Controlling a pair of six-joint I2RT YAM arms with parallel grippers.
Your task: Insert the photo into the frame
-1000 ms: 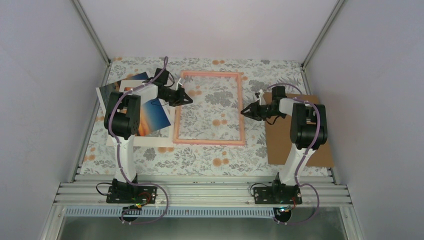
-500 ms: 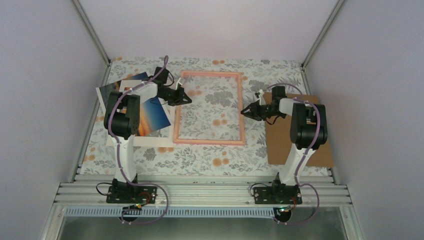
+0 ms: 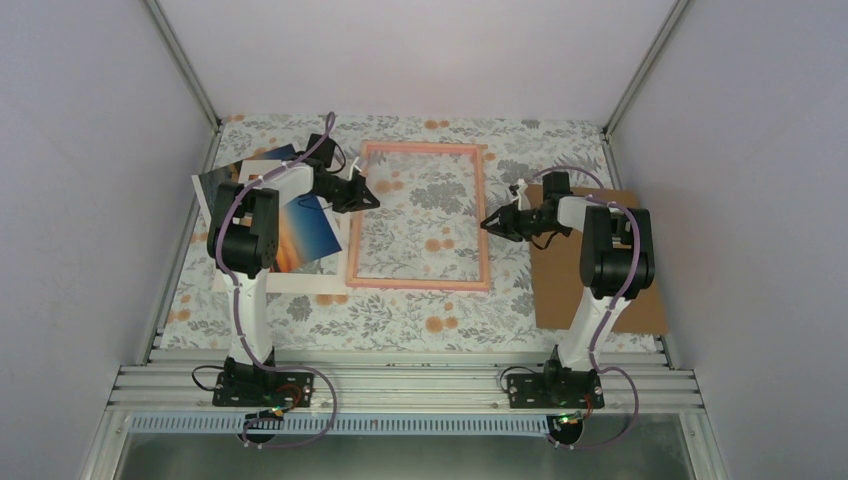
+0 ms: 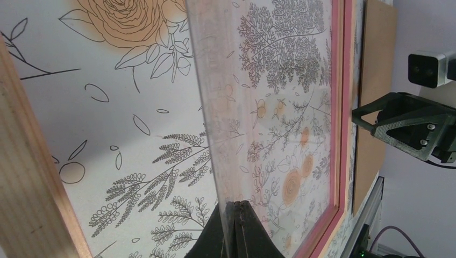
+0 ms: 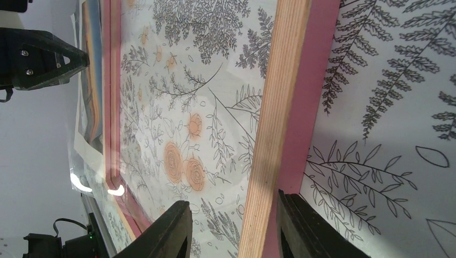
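This is a robotics lab cell, not a lived-in room. Plain pale wall panels (image 3: 80, 200) close it in beyond and to either side of the left claw (image 3: 372, 195) and the right claw (image 3: 488, 224), joined at bare aluminium corner posts (image 3: 185, 65). On the near side of both claws a slotted aluminium rail (image 3: 400, 385) runs along the table (image 3: 400, 320) edge, with the two arm bases (image 3: 250, 383) bolted to it and purple cables (image 3: 236, 300) looping up the arms. A flower-printed cloth (image 3: 430, 130) covers the table under the claws. The left wrist view shows a small camera module (image 4: 427, 69) above the right claw.
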